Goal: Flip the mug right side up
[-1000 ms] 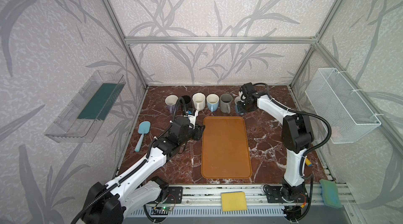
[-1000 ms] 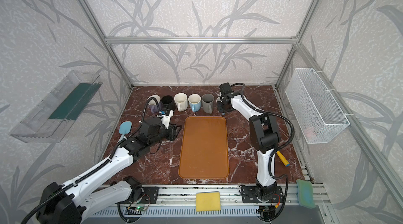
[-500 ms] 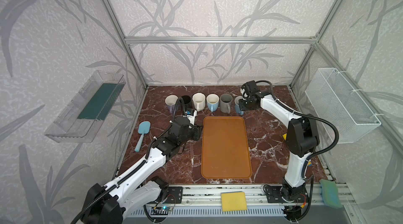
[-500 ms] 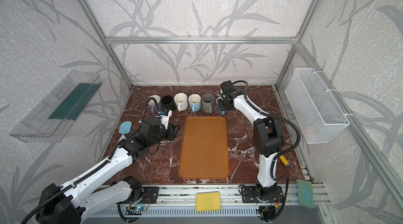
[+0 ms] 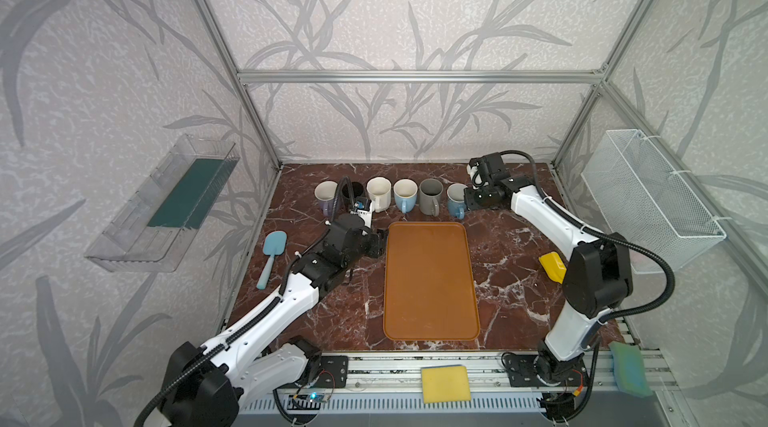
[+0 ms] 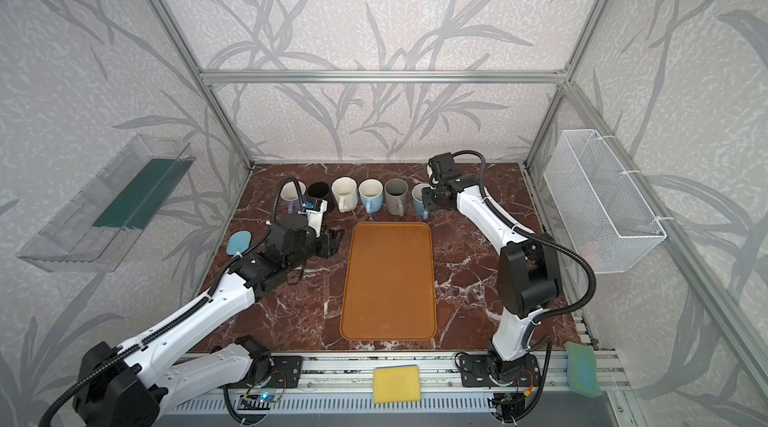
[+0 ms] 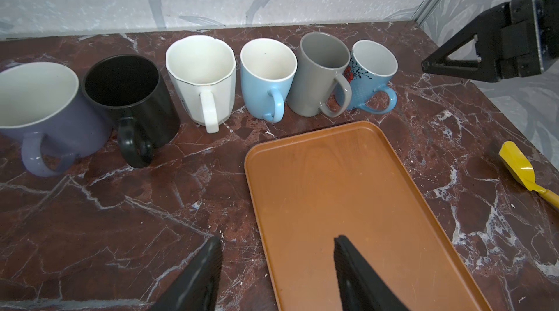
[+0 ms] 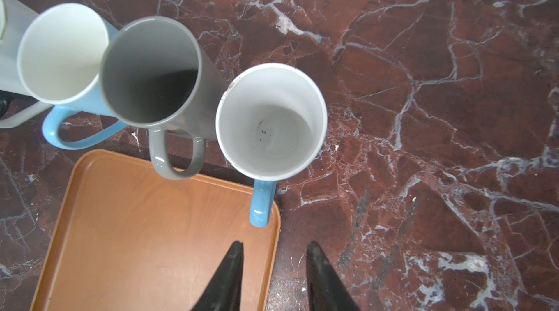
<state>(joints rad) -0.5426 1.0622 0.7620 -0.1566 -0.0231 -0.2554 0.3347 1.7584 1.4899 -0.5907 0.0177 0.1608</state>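
Mug stands upright. Right end effector and left end effector spread, empty. Task appears complete; retract clear next.

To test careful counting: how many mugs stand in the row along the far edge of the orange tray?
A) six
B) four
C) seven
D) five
A: the row runs purple mug, black mug, white mug, light blue mug, grey mug and flowered blue mug, all with mouths up.

Purple mug cut off; black mug perhaps half hidden.
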